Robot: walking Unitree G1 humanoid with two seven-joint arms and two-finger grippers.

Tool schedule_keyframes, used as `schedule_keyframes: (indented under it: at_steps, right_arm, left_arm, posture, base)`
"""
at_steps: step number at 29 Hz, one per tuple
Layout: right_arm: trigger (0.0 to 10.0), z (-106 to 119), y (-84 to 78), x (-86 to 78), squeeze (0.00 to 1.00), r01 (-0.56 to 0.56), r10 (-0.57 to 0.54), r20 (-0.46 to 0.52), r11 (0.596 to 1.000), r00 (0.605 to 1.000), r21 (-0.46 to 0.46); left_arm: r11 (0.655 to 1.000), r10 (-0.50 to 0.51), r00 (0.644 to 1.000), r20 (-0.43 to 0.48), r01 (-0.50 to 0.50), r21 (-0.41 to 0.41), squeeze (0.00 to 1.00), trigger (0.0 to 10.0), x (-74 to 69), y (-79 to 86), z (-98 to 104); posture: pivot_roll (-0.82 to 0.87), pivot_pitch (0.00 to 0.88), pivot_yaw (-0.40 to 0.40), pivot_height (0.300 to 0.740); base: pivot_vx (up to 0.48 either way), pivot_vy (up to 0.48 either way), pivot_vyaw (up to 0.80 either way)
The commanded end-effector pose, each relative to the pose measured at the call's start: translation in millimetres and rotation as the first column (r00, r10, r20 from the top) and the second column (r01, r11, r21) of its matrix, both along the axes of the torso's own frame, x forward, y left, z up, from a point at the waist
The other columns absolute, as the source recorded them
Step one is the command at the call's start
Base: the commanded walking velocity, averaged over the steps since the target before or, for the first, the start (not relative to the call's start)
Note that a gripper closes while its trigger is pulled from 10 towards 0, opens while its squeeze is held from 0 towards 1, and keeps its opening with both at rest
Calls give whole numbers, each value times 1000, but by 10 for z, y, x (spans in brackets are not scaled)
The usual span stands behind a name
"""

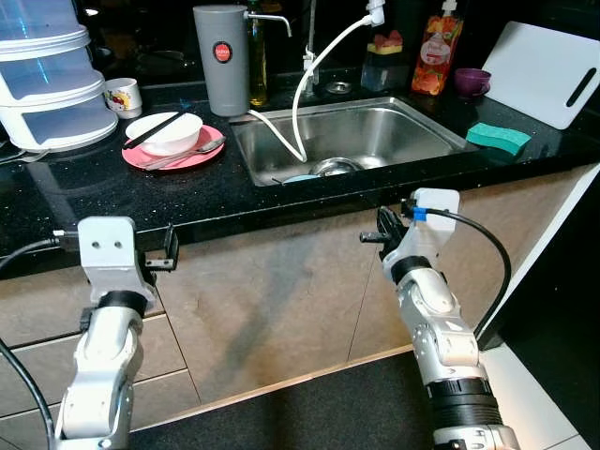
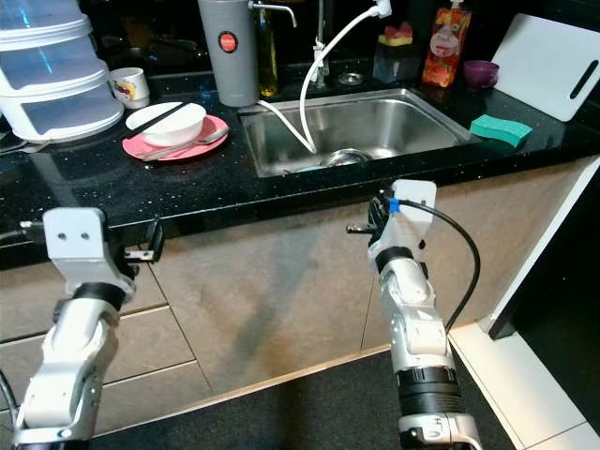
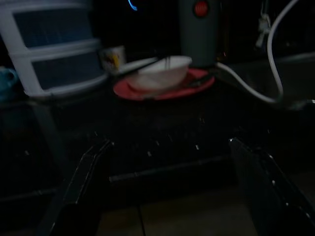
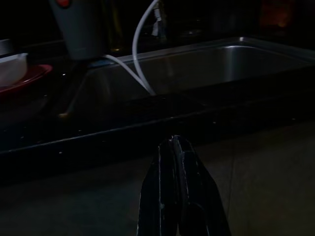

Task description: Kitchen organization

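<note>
We stand in front of the black counter (image 1: 112,202) with both arms raised just below its edge, so nothing is held yet and the tidying has not begun. Our left gripper (image 1: 167,253) has its fingers spread wide, and through its wrist view it faces the white bowl (image 1: 167,132) that sits on the pink plate (image 1: 141,157) with chopsticks (image 1: 155,128) across it and a spoon (image 1: 187,152) beside it; we judge this is the first thing to clear. Our right gripper (image 1: 382,232) has its fingers pressed together and points toward the sink (image 1: 441,131), where the white hose (image 1: 302,89) hangs down (some dishes lie at the bottom, hard to tell which). The green sponge (image 1: 498,138) rests near the sink's right side, probably left ready for washing.
</note>
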State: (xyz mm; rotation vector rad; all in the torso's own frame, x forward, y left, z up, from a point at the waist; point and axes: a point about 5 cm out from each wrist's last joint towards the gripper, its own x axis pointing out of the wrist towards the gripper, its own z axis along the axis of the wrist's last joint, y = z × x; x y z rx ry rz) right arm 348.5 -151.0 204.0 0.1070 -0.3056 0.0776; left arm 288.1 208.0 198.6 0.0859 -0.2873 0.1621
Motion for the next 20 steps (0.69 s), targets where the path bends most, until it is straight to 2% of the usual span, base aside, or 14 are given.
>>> schedule_keyframes:
  at_steps: [1, 9, 20]
  right_arm:
    - [10000, 82, 45, -5, 0, -34, 34, 23, 999, 999, -3]
    - [10000, 113, 111, -7, 0, -75, 74, 27, 997, 997, 15]
    - [10000, 124, 166, -25, 0, -117, 117, 30, 993, 993, 11]
  left_arm:
    - [999, 32, 999, 20, -32, 27, 0, 10000, -10, 52, 89]
    - [997, 24, 999, 31, -26, 66, 0, 10000, 14, 52, 178]
    - [997, 2, 999, 46, -6, 75, 0, 10000, -3, 38, 238]
  posture:
    - [-51, 29, 23, 740]
    - [-49, 5, 24, 740]
    - [-51, 0, 22, 740]
  base:
    - [0, 0, 0]
    - [0, 0, 0]
    - [22, 0, 0]
